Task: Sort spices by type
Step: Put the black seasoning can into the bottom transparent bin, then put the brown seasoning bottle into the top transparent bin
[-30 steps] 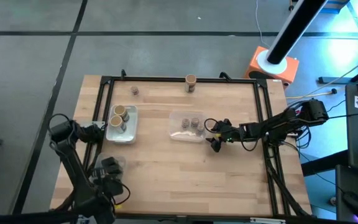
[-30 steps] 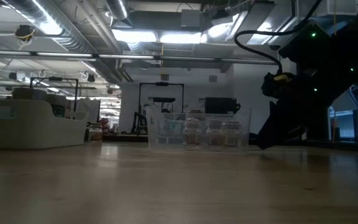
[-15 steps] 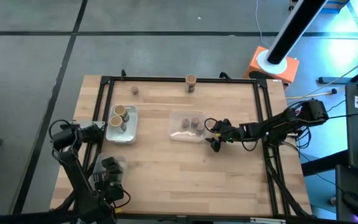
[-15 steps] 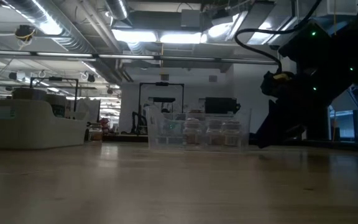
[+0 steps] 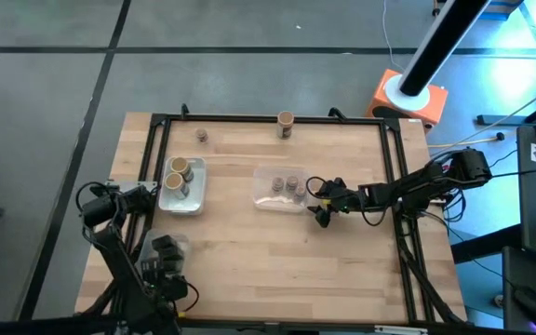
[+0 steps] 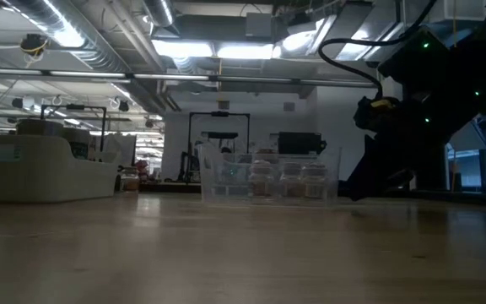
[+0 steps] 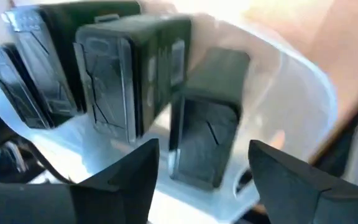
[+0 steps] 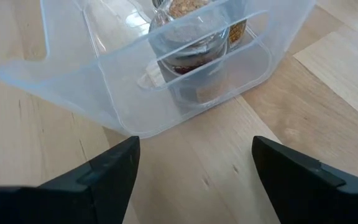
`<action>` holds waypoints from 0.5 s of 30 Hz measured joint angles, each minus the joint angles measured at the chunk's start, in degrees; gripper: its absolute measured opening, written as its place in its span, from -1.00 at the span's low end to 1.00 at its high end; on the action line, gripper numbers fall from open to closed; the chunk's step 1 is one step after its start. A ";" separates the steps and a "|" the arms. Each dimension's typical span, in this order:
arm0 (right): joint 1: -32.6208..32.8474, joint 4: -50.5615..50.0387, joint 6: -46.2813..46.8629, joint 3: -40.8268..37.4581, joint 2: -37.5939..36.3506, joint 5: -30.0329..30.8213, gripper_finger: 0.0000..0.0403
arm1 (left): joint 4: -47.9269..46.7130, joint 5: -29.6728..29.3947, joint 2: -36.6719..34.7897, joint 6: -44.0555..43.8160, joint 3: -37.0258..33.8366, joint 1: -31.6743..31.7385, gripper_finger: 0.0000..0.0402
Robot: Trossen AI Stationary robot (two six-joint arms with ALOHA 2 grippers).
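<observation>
Hovering over a clear tray point(image 7: 291, 81) at the table's left edge, left gripper point(image 7: 197, 168) parted, gripping nothing; dark packets point(image 7: 129, 81) stand inside. Right gripper point(image 8: 194, 165) wide open, empty, just beside the centre tray point(image 8: 104, 93) holding squat jars point(image 8: 197, 37). Beyond: tray point(image 5: 182, 197) with tan-topped jars point(image 5: 179, 167); two jars loose near the far edge.

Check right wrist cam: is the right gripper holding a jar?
No. The right gripper is open and empty over bare wood, just short of the clear tray with the squat jars inside.
</observation>
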 joint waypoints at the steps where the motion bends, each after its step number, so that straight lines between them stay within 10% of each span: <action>1: 0.00 0.00 0.00 0.00 0.00 0.02 0.54 | 0.11 1.62 0.00 1.27 0.60 0.44 0.17; 15: 0.00 0.05 0.00 0.00 0.00 0.00 0.54 | -4.12 -7.62 -9.90 3.72 4.43 3.78 0.19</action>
